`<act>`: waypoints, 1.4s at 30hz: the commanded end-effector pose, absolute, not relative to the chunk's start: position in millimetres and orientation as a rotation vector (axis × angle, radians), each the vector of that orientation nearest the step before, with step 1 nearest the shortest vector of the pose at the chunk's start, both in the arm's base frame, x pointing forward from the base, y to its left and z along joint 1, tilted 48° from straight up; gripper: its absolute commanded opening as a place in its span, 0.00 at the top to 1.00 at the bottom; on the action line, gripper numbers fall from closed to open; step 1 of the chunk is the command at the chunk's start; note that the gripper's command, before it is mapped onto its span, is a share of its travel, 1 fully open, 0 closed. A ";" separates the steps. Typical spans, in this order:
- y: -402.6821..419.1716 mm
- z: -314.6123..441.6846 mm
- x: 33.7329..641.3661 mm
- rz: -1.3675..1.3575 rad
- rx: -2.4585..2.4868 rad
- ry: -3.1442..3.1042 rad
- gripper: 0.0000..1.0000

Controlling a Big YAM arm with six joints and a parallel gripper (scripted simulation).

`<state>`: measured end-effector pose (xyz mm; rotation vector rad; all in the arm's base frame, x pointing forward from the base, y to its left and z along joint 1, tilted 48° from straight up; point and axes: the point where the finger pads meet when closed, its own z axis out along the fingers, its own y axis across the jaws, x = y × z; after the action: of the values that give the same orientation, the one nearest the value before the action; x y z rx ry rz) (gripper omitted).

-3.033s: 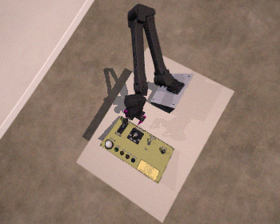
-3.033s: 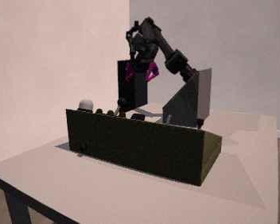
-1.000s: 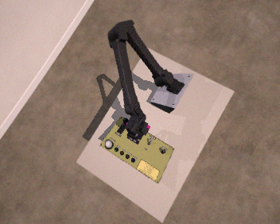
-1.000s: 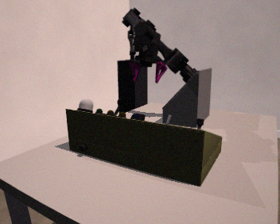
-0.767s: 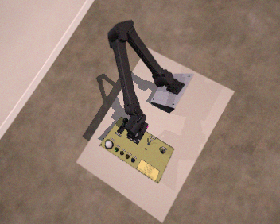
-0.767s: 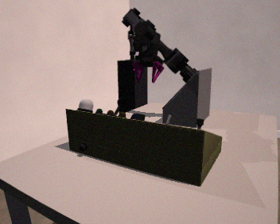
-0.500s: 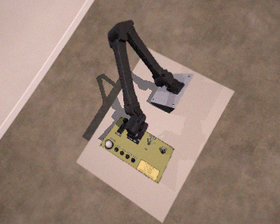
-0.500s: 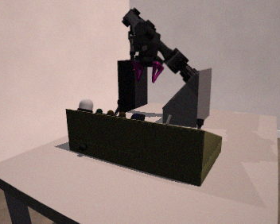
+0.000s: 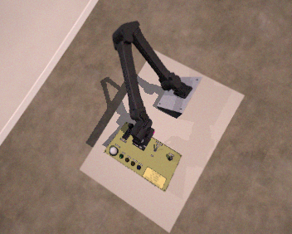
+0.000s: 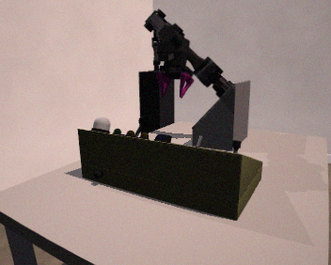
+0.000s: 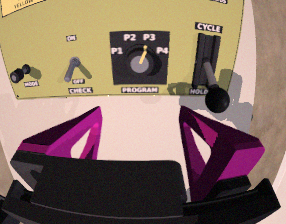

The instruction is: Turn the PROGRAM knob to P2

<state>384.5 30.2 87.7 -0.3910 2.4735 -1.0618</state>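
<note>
The olive-yellow console (image 9: 143, 159) (image 10: 169, 171) stands on the pale table, and the exterior camera sees its back side. In the wrist view the black PROGRAM knob (image 11: 141, 63) sits in the panel's middle. Its yellow pointer aims up and a little right, nearer the P3 mark than P2. My gripper (image 11: 140, 112) is open and empty. Its magenta fingers hover well above the console (image 10: 174, 86), just in front of the knob's side of the panel. In the top view the wrist (image 9: 138, 134) hides the knob.
To the right of the knob stands the CYCLE lever with a black ball (image 11: 215, 98), and to its left a toggle (image 11: 75, 68) and a small switch (image 11: 23, 74). The grey arm base (image 9: 178, 97) stands behind the console.
</note>
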 end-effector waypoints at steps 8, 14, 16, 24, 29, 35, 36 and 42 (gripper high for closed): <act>34.7 90.1 387.6 -1.053 -0.381 2.466 0.30; 34.7 90.1 387.6 -1.053 -0.381 2.466 0.30; 34.7 90.1 387.6 -1.053 -0.381 2.466 0.30; 43.5 101.8 404.2 -1.037 -0.366 2.450 0.00; 52.3 105.4 415.7 -1.034 -0.374 2.447 0.00; 61.1 109.7 429.4 -1.033 -0.378 2.445 0.00; 62.1 110.9 433.3 -1.034 -0.375 2.446 0.00; 74.4 117.6 454.9 -1.033 -0.378 2.444 0.00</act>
<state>433.7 53.9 103.2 -0.3876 2.4720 -1.0593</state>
